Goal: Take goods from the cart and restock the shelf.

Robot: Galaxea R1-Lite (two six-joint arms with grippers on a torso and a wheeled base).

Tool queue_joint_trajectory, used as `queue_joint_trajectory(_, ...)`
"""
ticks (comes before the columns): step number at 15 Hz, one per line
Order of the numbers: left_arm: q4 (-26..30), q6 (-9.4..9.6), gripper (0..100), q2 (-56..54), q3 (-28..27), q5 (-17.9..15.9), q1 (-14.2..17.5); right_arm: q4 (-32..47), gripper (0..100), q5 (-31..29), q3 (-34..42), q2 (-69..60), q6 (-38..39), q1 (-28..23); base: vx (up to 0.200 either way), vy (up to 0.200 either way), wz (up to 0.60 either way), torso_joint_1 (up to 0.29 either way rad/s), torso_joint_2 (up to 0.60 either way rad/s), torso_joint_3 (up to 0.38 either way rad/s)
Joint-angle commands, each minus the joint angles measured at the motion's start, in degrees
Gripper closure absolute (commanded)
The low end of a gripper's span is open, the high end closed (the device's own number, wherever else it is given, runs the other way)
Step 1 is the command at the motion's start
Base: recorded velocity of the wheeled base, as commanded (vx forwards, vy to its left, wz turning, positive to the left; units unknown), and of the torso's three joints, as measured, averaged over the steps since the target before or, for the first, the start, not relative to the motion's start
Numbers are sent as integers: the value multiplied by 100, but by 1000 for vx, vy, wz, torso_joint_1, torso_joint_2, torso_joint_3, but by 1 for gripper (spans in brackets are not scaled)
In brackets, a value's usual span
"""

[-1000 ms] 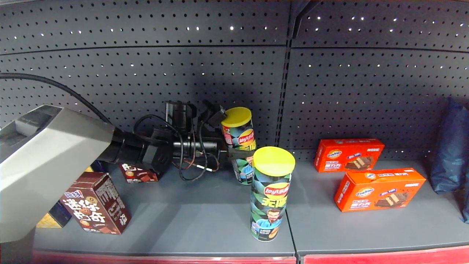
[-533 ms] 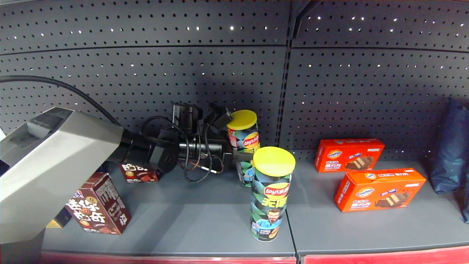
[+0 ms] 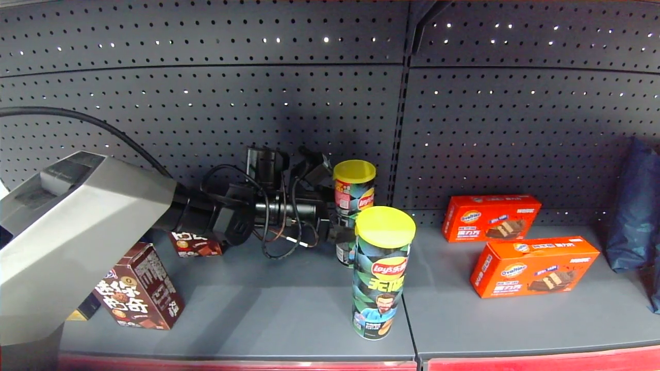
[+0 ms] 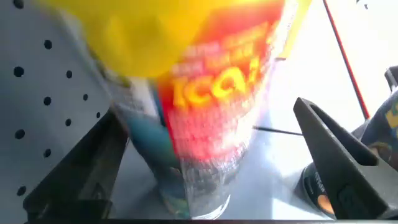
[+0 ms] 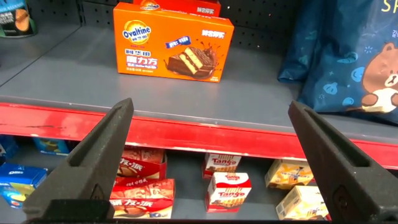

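Note:
Two chips cans with yellow lids are on the grey shelf point(image 3: 258, 309). The front can point(image 3: 382, 268) stands upright near the shelf's middle. The rear can point(image 3: 353, 203) stands just behind it, close to the pegboard. My left gripper point(image 3: 337, 229) reaches in from the left around the rear can's lower half. In the left wrist view this can point(image 4: 205, 124) sits between the fingers of my left gripper point(image 4: 208, 109), with a clear gap to one finger point(image 4: 329, 162), so the gripper is open. My right gripper point(image 5: 210, 104) hangs open and empty in front of the shelf's red edge.
Two orange boxes point(image 3: 490, 216) point(image 3: 533, 265) lie on the shelf's right half, with a blue bag point(image 3: 631, 206) at the far right. Brown boxes point(image 3: 136, 288) point(image 3: 195, 243) stand at the left. A lower shelf holds more boxes point(image 5: 227, 186). The grey shelf floor between the brown boxes and the cans is bare.
My left arm carried the rear can to the right and lower. The can went from tilted to upright, now partly behind the front can.

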Motion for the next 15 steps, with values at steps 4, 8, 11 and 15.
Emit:
queue_joint_trajectory(4,-273,135,0,-664,923,231,158,-2,0,-2,0,10,-3,-1,0,0,0,0,0,0)
queue_joint_trajectory(8,-1179,144,0,-1068,2171,372,439,-2,0,7,0,10,-3,-1,0,0,0,0,0,0)
queue_joint_trajectory(11,-1715,126,0,-1095,2672,1145,439,15,0,7,-9,10,5,7,0,0,0,0,0,0)
queue_joint_trajectory(15,-2110,82,0,-1077,2822,2279,237,15,0,7,-9,10,-3,-1,0,0,0,0,0,0)
